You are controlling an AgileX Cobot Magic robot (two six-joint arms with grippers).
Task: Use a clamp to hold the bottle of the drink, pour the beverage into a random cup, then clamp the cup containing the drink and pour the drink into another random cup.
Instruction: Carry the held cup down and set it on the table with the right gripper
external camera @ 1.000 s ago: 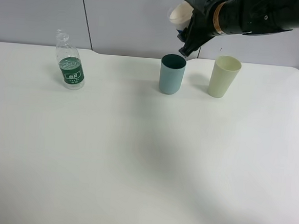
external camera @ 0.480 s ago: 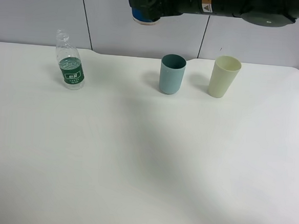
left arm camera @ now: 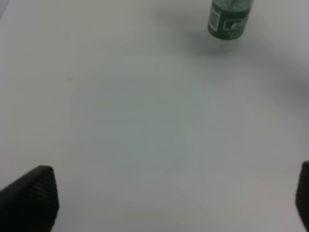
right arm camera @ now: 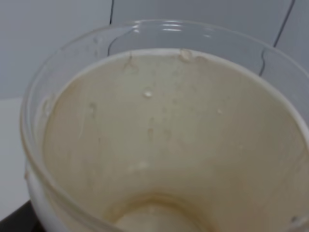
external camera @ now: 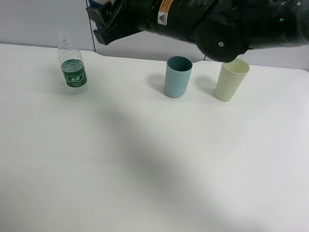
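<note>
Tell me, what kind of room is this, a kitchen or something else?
Probably a lab or test room, not a kitchen: a bare white table before plain grey wall panels, set only with a drink bottle, a blue cup and a cream cup, under a black robot arm.

Bottle (external camera: pixel 72 66) left; two cups (external camera: pixel 178 77) right, on table (external camera: pixel 140 163).

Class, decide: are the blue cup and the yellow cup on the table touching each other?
Apart. The exterior high view shows bare white table between the blue cup and the yellow cup.
</note>
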